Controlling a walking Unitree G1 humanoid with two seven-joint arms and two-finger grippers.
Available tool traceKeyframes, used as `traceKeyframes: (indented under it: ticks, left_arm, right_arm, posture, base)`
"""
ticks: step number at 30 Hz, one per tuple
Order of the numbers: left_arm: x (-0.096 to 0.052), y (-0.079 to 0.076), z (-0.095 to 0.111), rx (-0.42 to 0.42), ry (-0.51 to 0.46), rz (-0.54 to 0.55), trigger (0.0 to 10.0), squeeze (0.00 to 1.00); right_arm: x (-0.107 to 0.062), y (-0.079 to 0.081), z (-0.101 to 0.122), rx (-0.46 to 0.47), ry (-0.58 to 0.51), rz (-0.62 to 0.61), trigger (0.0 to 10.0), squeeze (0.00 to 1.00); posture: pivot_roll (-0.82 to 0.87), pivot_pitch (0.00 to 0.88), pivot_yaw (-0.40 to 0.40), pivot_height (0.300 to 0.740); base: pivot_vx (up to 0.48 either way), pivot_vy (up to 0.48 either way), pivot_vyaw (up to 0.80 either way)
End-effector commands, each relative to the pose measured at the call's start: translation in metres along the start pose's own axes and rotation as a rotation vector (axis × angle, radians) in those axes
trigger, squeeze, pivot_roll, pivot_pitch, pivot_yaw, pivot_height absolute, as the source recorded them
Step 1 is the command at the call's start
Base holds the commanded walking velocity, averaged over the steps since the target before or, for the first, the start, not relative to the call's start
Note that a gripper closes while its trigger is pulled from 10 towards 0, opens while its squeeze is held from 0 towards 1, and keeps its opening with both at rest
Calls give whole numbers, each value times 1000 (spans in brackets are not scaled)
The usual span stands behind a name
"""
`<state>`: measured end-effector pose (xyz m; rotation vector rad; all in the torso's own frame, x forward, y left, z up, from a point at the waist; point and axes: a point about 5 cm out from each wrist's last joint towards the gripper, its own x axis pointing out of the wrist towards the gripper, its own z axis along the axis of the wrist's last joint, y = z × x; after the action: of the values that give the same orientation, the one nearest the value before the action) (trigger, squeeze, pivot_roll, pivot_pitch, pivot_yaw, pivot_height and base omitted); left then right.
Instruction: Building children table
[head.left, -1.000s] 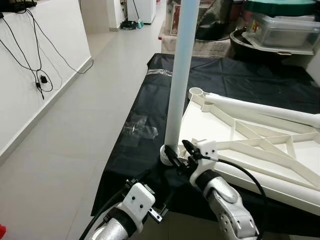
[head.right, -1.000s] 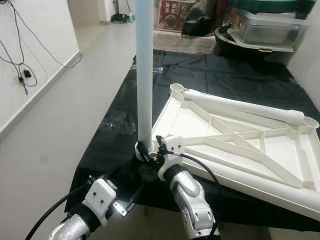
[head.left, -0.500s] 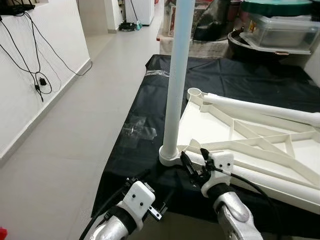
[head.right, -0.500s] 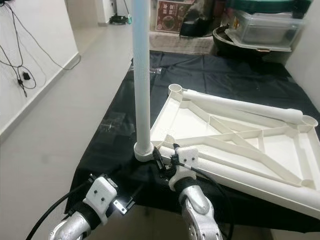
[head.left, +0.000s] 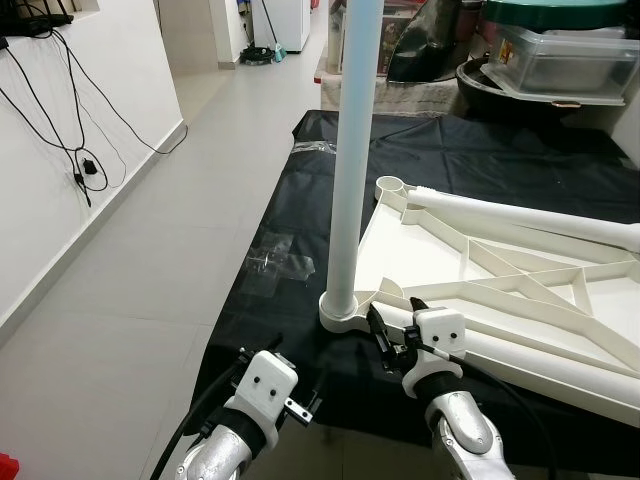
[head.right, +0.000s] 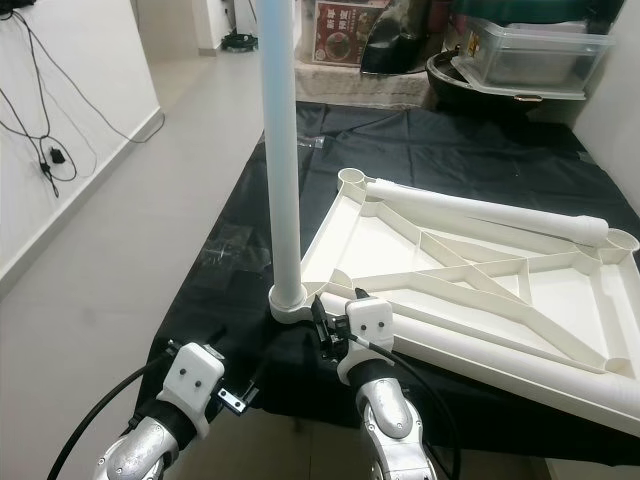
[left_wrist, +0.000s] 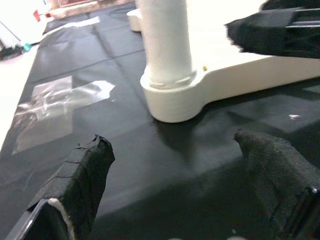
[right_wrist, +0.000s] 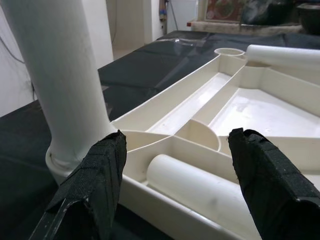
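Observation:
The white children's table top (head.left: 470, 262) lies upside down on a black cloth (head.left: 300, 200). One white leg (head.left: 350, 150) stands upright in the near-left corner socket (head.left: 341, 312). Two more legs lie on the top, one along the far rim (head.left: 520, 213) and one along the near rim (head.left: 540, 350). My right gripper (head.left: 393, 325) hovers open just right of the socket, its fingers (right_wrist: 100, 170) apart and touching nothing. Lower down, by the cloth's front edge, my left gripper (left_wrist: 172, 139) is open and faces the socket (left_wrist: 172, 100) from a short way off.
Strips of clear tape are stuck on the cloth left of the leg. Plastic bins (head.left: 560, 50) are stacked behind the cloth. Tiled floor (head.left: 150, 280) runs along the left to a white wall with hanging cables (head.left: 80, 150).
My right gripper has drawn back from the base of the upright leg toward me and now stands clear of it. The left arm has sunk slightly. The leg stays upright.

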<state>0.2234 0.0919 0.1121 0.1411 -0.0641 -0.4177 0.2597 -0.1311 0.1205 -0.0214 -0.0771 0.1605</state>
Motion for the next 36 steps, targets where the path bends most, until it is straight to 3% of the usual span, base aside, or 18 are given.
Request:
traceKeyframes:
  ticks: [1, 4, 7, 19, 28, 36]
  left_arm:
    - [-1, 2, -1, -18, 14, 20, 10000, 0]
    - [1, 7, 1, -33, 13, 98, 10000, 0]
    - [2, 7, 2, -29, 4, 107, 10000, 0]
    - [3, 4, 1, -16, -1, 74, 10000, 0]
    - [4, 2, -1, -11, 15, 64, 10000, 0]
    - [5, 2, -1, 31, 10, 60, 10000, 0]
  right_arm:
    - [-3, 0, 1, -5, -3, -7, 10000, 0]
    - [-6, 1, 2, -19, -5, -17, 10000, 0]
    - [-7, 1, 1, -26, -7, -23, 10000, 0]
    - [-6, 0, -4, -28, 12, -65, 10000, 0]
    - [-6, 2, -4, -39, 17, -56, 10000, 0]
    - [-3, 4, 1, -23, -21, -37, 10000, 0]
  posture:
    - [9, 83, -11, 740]
    - [2, 74, -8, 740]
    - [0, 75, -6, 740]
    - [25, 58, 0, 740]
    - [22, 57, -4, 740]
    - [28, 63, -9, 740]
  base:
    - [0, 0, 0]
    - [0, 0, 0]
    - [0, 0, 0]
    - [0, 0, 0]
    - [0, 0, -786]
    - [0, -160, 0]
